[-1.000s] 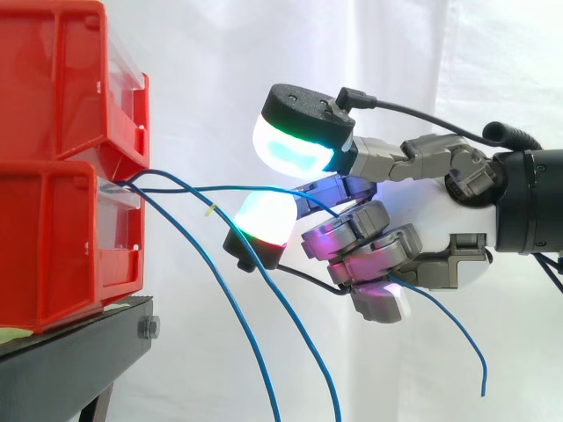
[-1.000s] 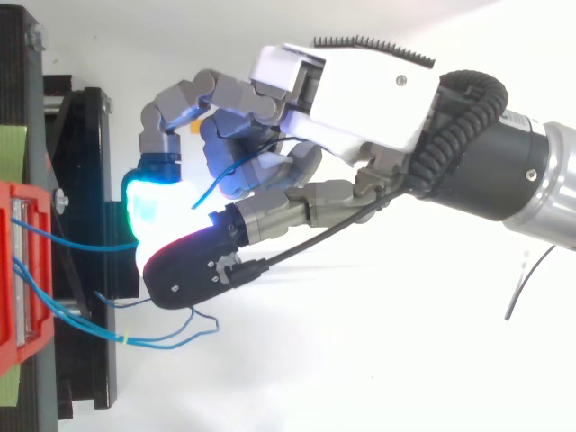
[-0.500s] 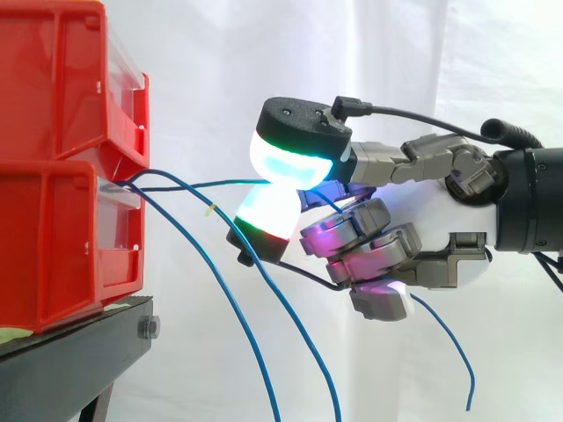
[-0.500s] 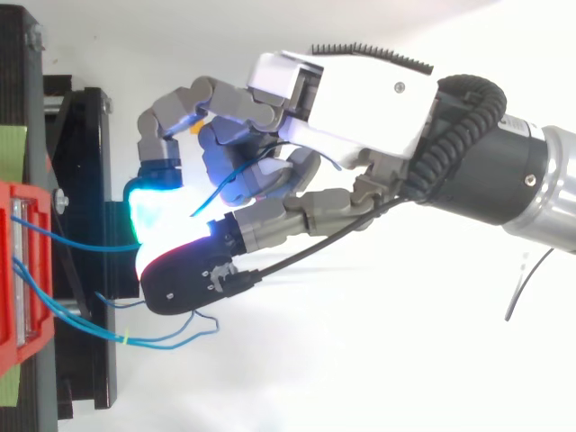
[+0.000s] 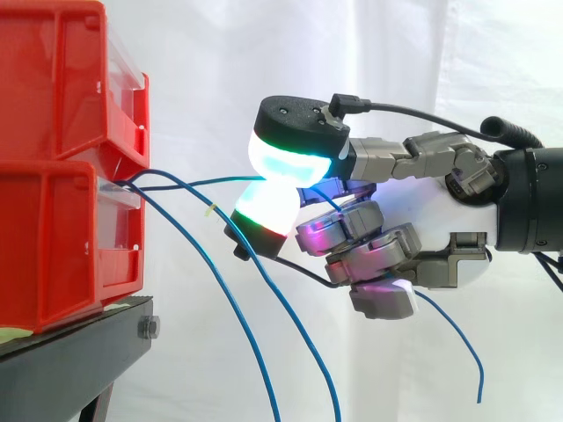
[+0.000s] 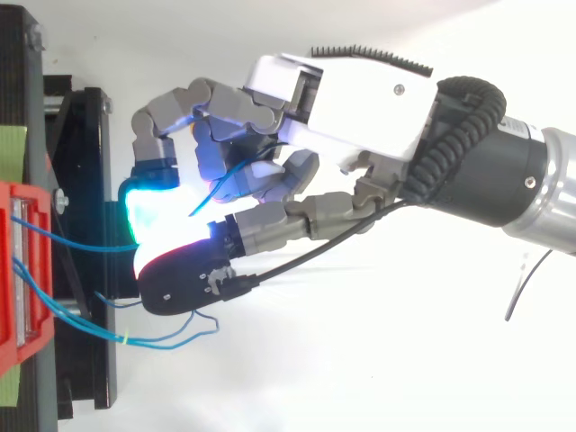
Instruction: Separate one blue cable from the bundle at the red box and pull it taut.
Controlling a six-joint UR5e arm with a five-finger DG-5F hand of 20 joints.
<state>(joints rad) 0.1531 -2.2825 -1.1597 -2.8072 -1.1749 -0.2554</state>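
Note:
Several thin blue cables come out of the lower red box (image 5: 53,246) at its right edge. One blue cable (image 5: 202,183) runs almost level from the box to my hand (image 5: 457,224) and is pinched between two glowing fingertips (image 5: 281,158). Behind the pinch this cable passes through the curled fingers, and its free end (image 5: 466,338) hangs down on the right. From above, the held cable (image 6: 81,247) leads from the box to the cyan pad of the hand (image 6: 360,99). Two other blue cables (image 5: 242,316) droop loose below the hand.
A second red bin (image 5: 62,79) sits on top of the lower box. Both rest on a black stand (image 5: 79,343) at the left. In the top view, loose blue cables (image 6: 153,340) curl beside the stand. A white curtain hangs behind.
The upper and lower glowing pads have come together on the blue cable. The hand has shifted slightly towards the box, and the cable's free end has swung a little.

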